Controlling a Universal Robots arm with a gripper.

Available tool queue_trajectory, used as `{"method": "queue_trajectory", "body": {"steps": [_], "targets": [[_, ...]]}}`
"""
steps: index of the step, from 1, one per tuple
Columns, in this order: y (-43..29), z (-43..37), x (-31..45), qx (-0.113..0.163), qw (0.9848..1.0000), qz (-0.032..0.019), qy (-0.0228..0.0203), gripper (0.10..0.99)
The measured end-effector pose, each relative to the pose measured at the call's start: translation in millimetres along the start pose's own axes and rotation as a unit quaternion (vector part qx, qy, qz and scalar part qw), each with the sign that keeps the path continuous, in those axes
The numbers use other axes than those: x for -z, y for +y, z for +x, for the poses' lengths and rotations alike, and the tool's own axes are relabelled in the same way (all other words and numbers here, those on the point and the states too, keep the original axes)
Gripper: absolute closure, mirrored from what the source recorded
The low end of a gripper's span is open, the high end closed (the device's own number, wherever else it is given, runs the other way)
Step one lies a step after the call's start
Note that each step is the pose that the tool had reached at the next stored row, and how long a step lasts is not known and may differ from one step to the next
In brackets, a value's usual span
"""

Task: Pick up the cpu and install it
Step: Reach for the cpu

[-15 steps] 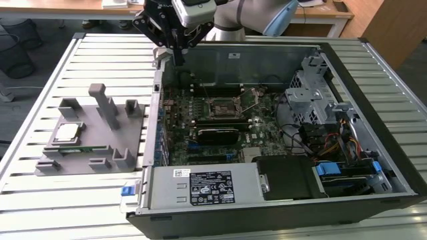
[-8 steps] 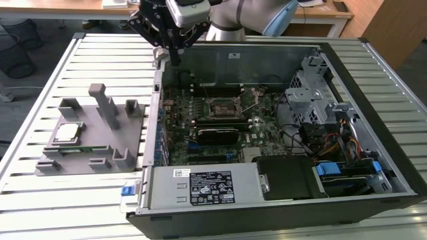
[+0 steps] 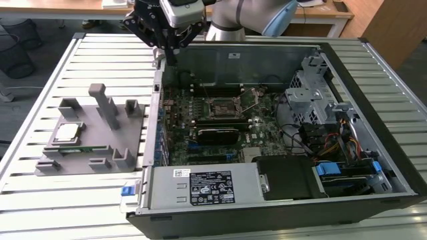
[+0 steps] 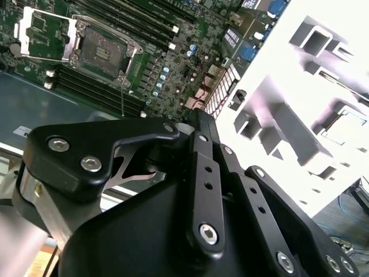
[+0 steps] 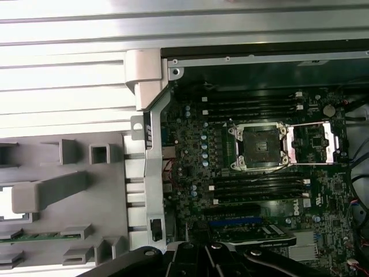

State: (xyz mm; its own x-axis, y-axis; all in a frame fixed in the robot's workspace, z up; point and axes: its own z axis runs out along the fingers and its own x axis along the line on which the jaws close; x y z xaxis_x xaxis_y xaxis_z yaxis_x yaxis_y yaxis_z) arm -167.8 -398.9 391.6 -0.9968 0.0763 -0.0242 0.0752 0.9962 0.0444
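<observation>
The cpu, a small square chip with a shiny silver top, lies flat in a pocket of the grey holder on the exterior view's left, outside the computer case. My gripper hangs high over the case's far corner nearest the holder, well away from the cpu. Its fingers look shut with nothing between them; in both wrist views its black linkage shows drawn together. The motherboard's cpu socket stands empty, with its metal load plate flipped open beside it.
A long green memory stick lies in the holder near the cpu. The open black case holds a drive cage, cables and a power supply. Upright grey posts rise from the holder. A slatted metal table carries it all.
</observation>
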Motion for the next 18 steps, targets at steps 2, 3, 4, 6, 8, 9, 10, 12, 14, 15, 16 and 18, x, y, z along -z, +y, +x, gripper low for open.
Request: {"method": "queue_trajectory", "body": {"steps": [2,3,4,6,8,9,10,12,14,15,16,18], "targets": [[-0.1,1.8,0.0,0.0,1.0,0.0,0.0,0.98],[-0.2,2.8,-0.1,0.0,1.0,0.0,0.0,0.98],[-0.3,3.7,0.0,0.0,1.0,0.0,0.0,0.98],[-0.4,5.5,0.0,0.0,1.0,0.0,0.0,0.98],[-0.6,7.4,-0.1,0.0,1.0,0.0,0.0,0.98],[-0.6,8.2,-0.1,0.0,1.0,0.0,0.0,0.98],[-0.7,9.2,-0.1,0.0,1.0,0.0,0.0,0.98],[-0.9,11.0,-0.1,0.0,1.0,0.0,0.0,0.98],[-1.0,12.9,-0.1,0.0,1.0,0.0,0.0,0.98],[-1.1,13.9,-0.1,0.0,1.0,0.0,0.0001,0.98],[-1.1,14.9,-0.1,0.0,1.0,0.0,0.0001,0.98],[-1.3,16.7,-0.2,0.0,1.0,0.0,0.0001,0.98]]}}
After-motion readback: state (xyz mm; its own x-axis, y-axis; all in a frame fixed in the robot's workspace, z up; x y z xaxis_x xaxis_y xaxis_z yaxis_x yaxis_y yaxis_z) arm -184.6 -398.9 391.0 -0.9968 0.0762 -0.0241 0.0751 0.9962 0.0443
